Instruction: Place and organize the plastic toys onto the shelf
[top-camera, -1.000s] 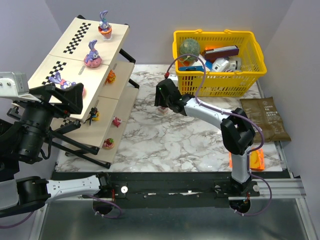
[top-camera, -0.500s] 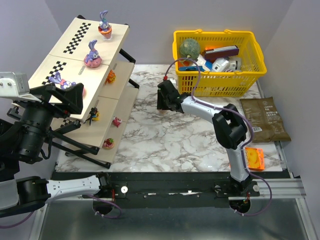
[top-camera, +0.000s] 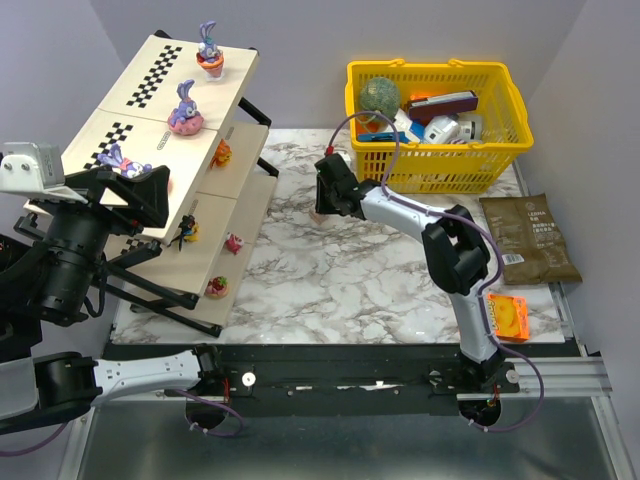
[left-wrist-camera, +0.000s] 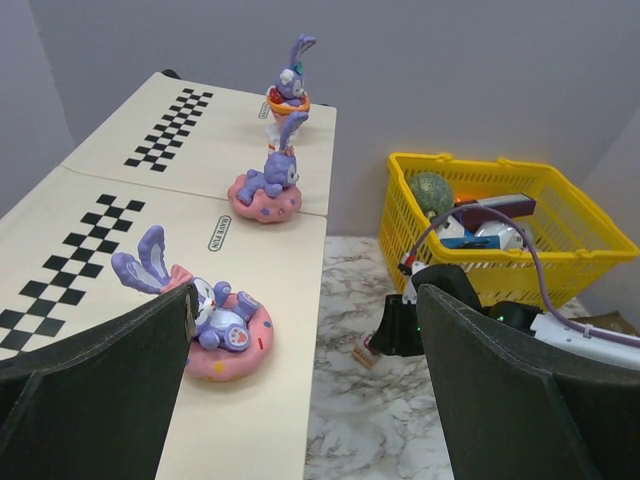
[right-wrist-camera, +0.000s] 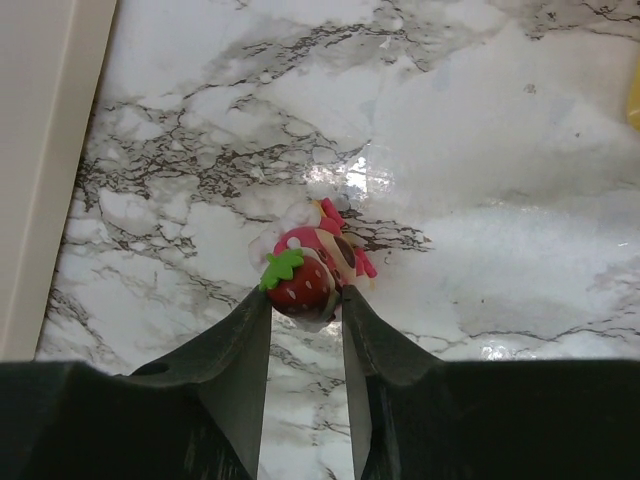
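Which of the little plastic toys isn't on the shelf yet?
The strawberry toy: it lies on the marble table with the right gripper straddling it, while the other toys in view all sit on the shelf.

shelf (top-camera: 130, 112) at left, toys (top-camera: 186, 108) on it, basket (top-camera: 430, 68) back right

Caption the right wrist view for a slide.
Right claw straddling a strawberry toy on the marble table, near the shelf.
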